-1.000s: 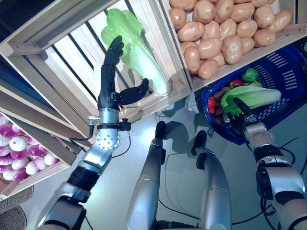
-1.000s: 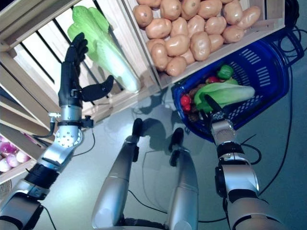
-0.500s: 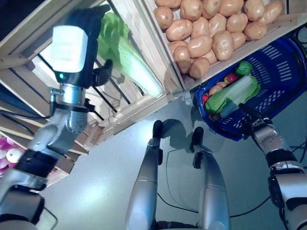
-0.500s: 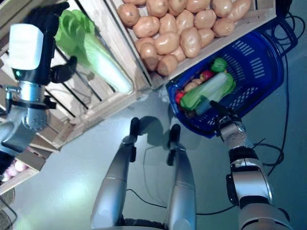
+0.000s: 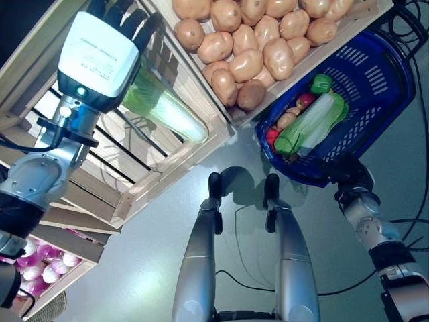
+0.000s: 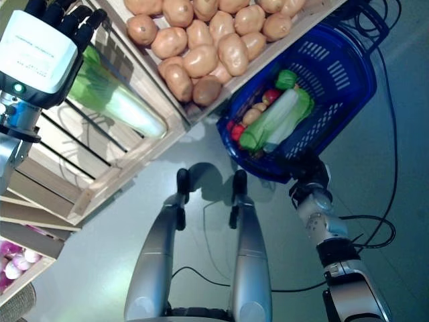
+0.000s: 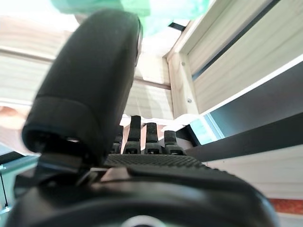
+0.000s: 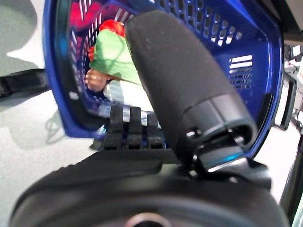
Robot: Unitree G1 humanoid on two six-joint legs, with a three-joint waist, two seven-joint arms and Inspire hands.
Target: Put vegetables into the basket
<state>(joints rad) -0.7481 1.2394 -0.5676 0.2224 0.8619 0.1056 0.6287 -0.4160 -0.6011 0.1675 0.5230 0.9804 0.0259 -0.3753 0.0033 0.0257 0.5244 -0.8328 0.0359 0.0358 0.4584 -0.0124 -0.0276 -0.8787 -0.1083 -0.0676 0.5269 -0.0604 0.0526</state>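
A green and white cabbage (image 5: 164,111) lies in a slatted wooden crate (image 5: 201,144). My left hand (image 5: 126,15) is spread over its leafy end, fingers straight, thumb (image 7: 90,85) just short of the green leaves (image 7: 156,12). The blue basket (image 5: 379,80) at the right holds another cabbage (image 5: 312,124), a green pepper (image 5: 322,83), red pieces (image 5: 305,100) and a potato. My right hand (image 5: 348,176) hangs just outside the basket's near wall (image 8: 227,28), fingers straight and holding nothing.
A crate full of potatoes (image 5: 255,33) stands between the cabbage crate and the basket. Purple and white bulbs (image 5: 33,272) fill a lower crate at the far left. Grey floor lies below the crates.
The camera has shifted. My left hand has risen from beside the crate's cabbage to over its leafy end. My right hand has drawn back from the basket, leaving a cabbage in it.
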